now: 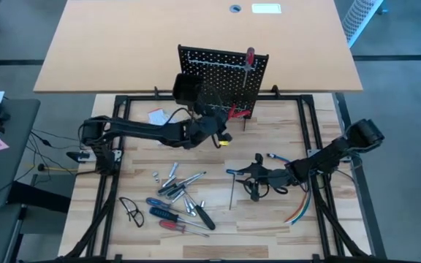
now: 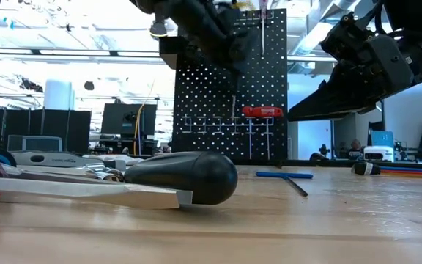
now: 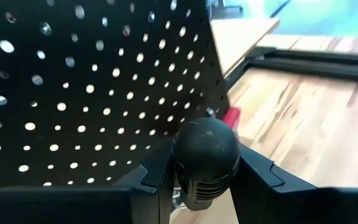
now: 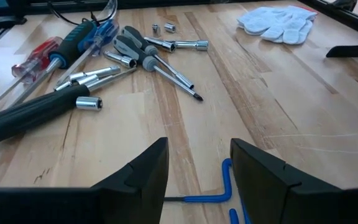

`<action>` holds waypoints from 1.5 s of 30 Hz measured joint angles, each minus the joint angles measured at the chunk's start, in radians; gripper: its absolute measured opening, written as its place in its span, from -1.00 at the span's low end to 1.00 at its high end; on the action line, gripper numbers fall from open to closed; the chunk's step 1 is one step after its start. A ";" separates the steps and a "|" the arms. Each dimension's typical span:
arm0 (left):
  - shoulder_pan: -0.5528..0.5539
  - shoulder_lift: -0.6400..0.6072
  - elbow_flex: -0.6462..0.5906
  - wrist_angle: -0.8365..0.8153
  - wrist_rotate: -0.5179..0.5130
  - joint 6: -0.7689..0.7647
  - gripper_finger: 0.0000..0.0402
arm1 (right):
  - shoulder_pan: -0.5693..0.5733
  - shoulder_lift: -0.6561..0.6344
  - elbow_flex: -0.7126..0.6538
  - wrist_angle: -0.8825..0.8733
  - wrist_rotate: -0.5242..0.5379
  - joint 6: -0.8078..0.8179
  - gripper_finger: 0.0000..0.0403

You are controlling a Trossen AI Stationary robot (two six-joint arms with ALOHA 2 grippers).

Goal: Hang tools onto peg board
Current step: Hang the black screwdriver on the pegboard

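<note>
On the peg board (image 1: 225, 73), a black bin (image 1: 187, 89) hangs.

- White glove (image 4: 274, 22) lies flat on the wooden table (image 4: 328, 118), well ahead of the right pincer, off to one side.
- Safety glasses (image 1: 130, 210) rest near the table's front-left edge.
- Coloured cables (image 1: 299, 210) trail just beside the right pincer.

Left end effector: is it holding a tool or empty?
Holding. In the left wrist view the left end effector is shut on a black-handled tool, close in front of the peg board.
</note>
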 joint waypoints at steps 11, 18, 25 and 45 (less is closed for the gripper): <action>-0.147 -0.009 0.000 0.101 -0.311 0.033 -0.47 | 0.000 0.000 0.000 -0.002 0.000 0.000 -0.11; -0.125 0.015 0.001 0.207 -0.315 -0.028 -0.47 | 0.000 0.000 0.000 0.003 0.000 0.000 -0.11; -0.101 0.061 0.001 0.251 -0.310 -0.097 -0.47 | 0.000 0.000 0.000 0.004 0.000 -0.015 -0.11; -0.293 0.030 0.000 0.292 -0.447 0.276 -0.47 | 0.133 -0.010 0.000 0.156 0.240 -0.226 -0.11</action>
